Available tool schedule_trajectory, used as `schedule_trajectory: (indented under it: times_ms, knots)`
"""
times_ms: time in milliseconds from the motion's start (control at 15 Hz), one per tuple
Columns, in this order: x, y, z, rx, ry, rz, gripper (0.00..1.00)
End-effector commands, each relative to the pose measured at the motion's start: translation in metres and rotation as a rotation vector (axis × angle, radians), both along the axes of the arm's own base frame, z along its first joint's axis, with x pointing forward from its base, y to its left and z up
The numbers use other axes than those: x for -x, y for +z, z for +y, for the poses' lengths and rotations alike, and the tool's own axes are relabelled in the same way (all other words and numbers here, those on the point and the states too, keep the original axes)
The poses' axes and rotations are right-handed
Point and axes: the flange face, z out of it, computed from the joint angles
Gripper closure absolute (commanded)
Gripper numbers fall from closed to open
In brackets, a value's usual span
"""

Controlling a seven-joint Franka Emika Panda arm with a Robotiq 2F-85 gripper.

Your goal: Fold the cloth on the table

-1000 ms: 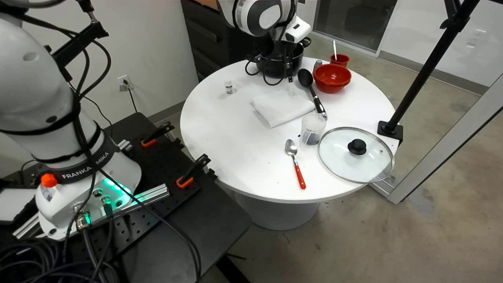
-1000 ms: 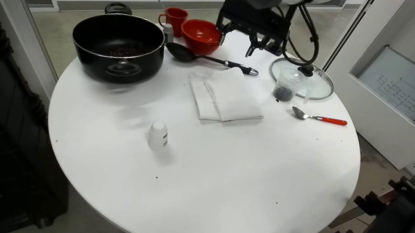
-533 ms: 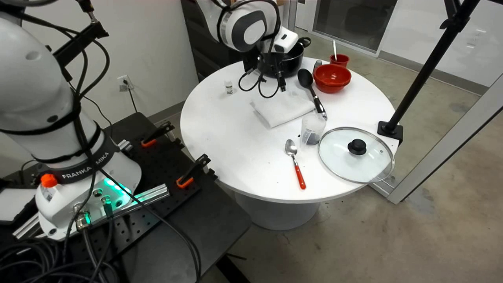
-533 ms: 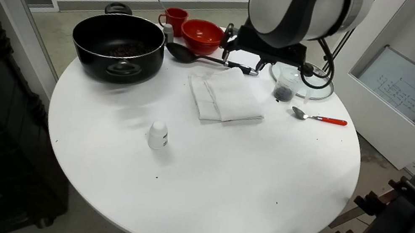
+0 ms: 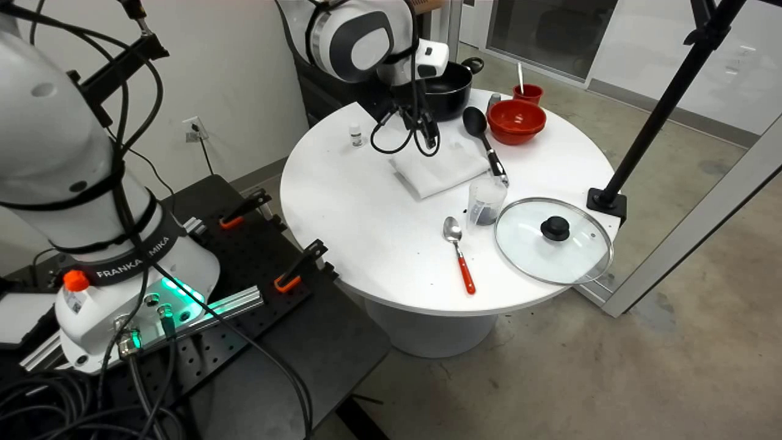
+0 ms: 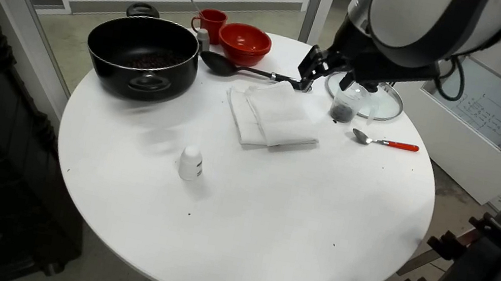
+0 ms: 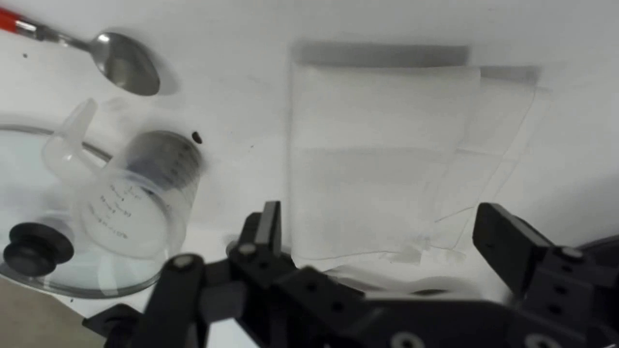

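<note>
Holding nothing, our tool (image 7: 378, 210) has jaws spread wide. Our folded white cloth (image 7: 377, 121) lies below and ahead of it; we'd likely reach downward.

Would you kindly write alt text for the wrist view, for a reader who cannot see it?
A folded white cloth lies on a white table, seen past the open gripper at the bottom of the picture. At left are a red-handled spoon, a clear cup and a glass lid cut off by the picture's edge.
</note>
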Motion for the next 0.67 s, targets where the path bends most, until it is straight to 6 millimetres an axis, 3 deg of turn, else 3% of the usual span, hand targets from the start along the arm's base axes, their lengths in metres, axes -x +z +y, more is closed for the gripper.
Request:
schedule_trajectory:
  times_ms: [0,67,200,600]
  knots:
    - [0.03,0.048,-0.009,0.03,0.195,0.029,0.0]
    - [0.01,0.021,-0.008,0.019,0.1,0.01,0.0]
    - [0.013,0.031,-0.013,0.016,0.1,0.003,0.0]
    - [0.014,0.02,-0.01,0.017,0.104,0.02,0.0]
